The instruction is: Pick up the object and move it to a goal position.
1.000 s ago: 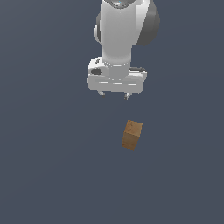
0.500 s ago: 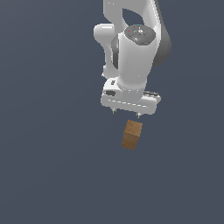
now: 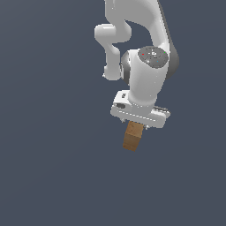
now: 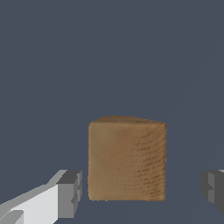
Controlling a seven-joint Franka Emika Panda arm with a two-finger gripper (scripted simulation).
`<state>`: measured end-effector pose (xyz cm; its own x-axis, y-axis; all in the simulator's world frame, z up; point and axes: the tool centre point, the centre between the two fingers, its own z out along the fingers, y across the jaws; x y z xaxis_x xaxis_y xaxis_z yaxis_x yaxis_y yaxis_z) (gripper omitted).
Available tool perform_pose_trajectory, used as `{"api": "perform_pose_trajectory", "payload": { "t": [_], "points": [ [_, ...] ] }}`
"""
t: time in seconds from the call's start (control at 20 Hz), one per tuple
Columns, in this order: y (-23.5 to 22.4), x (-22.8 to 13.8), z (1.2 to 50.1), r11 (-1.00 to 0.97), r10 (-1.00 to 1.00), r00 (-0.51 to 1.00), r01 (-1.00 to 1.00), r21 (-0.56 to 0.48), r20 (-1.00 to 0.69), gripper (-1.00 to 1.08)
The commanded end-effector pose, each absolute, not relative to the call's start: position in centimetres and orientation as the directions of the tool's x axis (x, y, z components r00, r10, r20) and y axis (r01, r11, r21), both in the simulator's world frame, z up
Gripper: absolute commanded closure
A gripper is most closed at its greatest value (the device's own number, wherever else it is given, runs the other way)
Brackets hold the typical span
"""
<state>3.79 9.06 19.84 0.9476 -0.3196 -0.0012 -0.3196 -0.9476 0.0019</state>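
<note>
Only the wrist view shows the jaws spread wide, flanking the block (image 4: 127,160) untouched; outside, hidden.

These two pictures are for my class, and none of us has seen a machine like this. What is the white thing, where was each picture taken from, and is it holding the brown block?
Both pictures are computer renders of a simulated robot arm, not photographs. The exterior view comes from a camera off the arm. It shows the white jointed arm reaching down, ending in its gripper, a two-fingered clamp. Just beneath it lies a small wooden block on a plain dark grey surface.

The wrist view comes from a camera mounted on the arm itself, looking past the grey fingertips. The block sits between them, with a visible gap on each side. So the gripper is open and nothing is held yet; it appears lined up to close on the block.
</note>
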Motion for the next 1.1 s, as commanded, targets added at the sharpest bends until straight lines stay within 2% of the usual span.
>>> {"api": "perform_pose_trajectory", "payload": {
  "t": [0.0,0.35,1.05],
  "points": [
    [9.4,4.1,19.4,-0.943,-0.332,0.943,-0.332,0.0,0.0,-0.92],
    [9.5,4.1,19.0,-0.943,-0.332,0.943,-0.332,0.001,-0.001,-0.92],
    [9.6,4.1,14.2,-0.942,-0.335,0.942,-0.335,0.0,0.0,-0.92]
  ]
}}
